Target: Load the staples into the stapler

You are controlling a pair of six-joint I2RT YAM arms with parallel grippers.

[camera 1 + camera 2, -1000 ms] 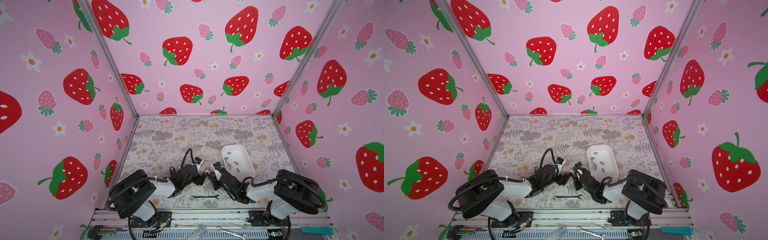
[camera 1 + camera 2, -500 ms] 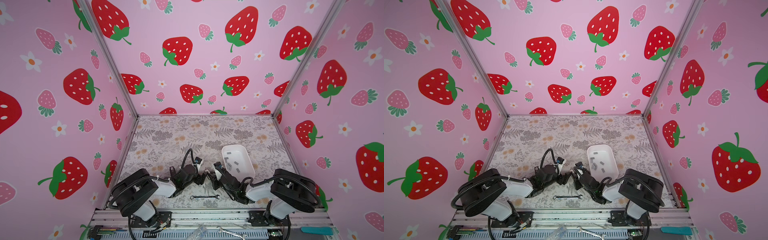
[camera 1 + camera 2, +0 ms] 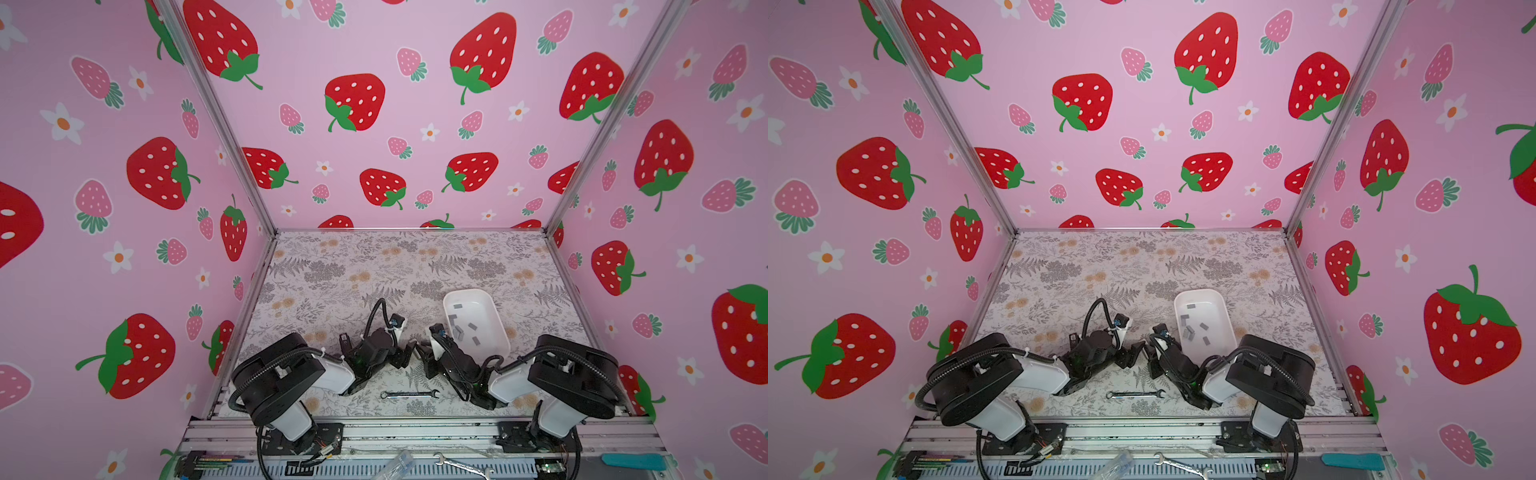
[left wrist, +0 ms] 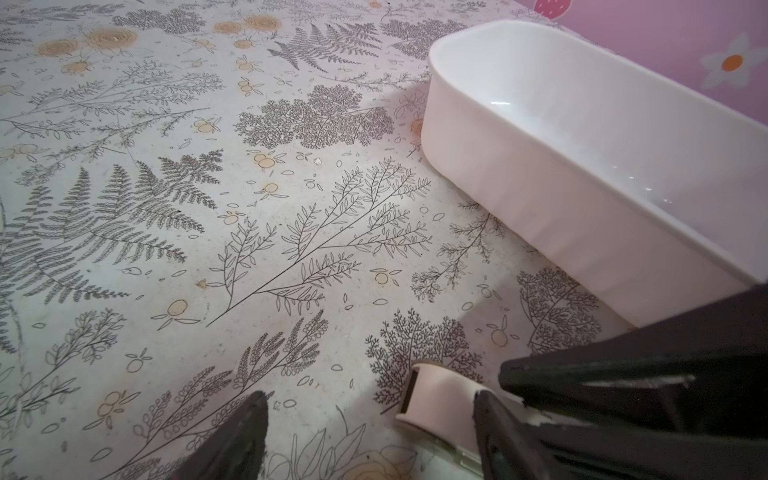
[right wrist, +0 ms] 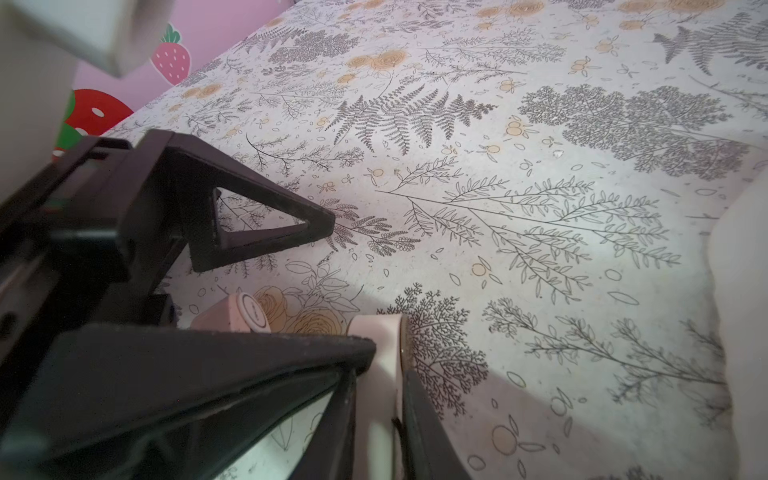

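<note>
**Both top views:** the staples lie in the white tray, just beyond the right fingers.
**Left wrist view:** the left fingers stand released astride the pink stapler.
**Right wrist view:** the right fingers grasp the pink stapler by one end.
We judge loading not yet begun; picking and inserting remain.

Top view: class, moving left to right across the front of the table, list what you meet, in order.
Left arm's big black joint → silver wrench lying on the table → white tray holding the staples → right arm's big black joint.
</note>
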